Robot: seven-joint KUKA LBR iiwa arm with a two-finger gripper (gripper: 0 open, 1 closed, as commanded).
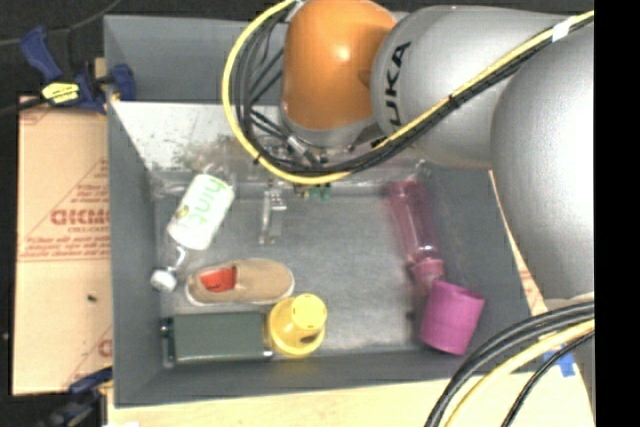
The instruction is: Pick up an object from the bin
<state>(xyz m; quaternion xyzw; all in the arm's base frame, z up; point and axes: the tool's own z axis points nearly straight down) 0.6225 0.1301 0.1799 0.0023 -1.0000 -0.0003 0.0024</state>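
Claw (270,213) hangs near the white bottle (202,210); apart or together, I cannot tell. No pick seems made yet.

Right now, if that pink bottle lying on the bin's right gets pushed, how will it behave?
The pink bottle lies on its side and looks round, so it would probably roll. It looks see-through, likely light plastic. Its wider purple end may make it swerve.

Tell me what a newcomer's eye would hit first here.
The arm's orange cover dominates, hanging over the back of the bin. Next come the magenta cup in the front right corner and the round yellow piece beside a tan shoe at the front left.
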